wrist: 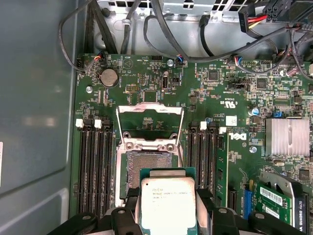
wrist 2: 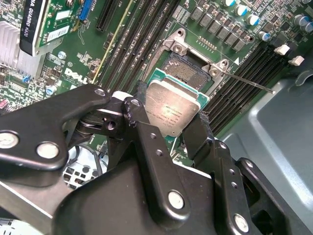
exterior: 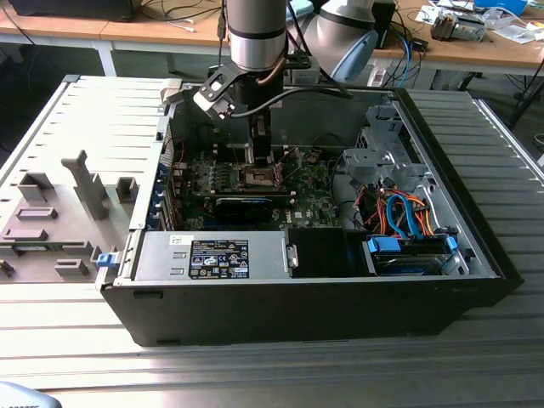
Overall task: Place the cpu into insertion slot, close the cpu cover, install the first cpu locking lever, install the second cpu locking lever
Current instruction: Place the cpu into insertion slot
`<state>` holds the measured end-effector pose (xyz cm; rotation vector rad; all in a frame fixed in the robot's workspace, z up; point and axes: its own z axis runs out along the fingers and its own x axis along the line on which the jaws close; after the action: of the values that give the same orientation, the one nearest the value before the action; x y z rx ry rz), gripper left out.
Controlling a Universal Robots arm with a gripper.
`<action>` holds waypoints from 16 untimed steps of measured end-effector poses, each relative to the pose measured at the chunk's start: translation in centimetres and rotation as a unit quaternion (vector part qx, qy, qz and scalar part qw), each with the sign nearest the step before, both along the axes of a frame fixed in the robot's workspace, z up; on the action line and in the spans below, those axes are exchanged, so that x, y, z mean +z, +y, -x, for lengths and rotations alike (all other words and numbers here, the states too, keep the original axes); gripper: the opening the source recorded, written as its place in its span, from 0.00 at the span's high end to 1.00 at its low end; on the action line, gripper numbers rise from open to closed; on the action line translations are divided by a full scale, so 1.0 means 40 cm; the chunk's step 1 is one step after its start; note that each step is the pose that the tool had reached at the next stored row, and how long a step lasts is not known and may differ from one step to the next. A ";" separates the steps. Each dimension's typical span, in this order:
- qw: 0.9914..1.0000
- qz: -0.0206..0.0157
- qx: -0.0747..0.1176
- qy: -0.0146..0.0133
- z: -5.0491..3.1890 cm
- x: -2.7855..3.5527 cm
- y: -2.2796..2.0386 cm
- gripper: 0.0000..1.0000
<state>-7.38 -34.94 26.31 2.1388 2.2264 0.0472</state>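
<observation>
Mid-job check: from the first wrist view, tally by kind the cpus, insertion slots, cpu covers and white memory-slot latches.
cpu: 1
insertion slot: 1
cpu cover: 1
white memory-slot latches: 4
Total: 7

Much of the insertion slot (wrist: 146, 164) behind the cpu (wrist: 167, 205) in both wrist views

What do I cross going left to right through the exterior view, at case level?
grey panel → blue clip → insertion slot, under the gripper holding the cpu → orange and blue cables
</observation>
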 end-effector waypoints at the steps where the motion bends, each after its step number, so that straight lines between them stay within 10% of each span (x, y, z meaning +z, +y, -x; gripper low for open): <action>1: 1.000 0.000 0.000 0.000 0.000 0.000 0.000 0.45; 16: 1.000 0.000 0.000 0.000 0.000 -0.007 0.000 0.45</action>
<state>-7.38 -34.94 26.02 2.1388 2.2264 0.0472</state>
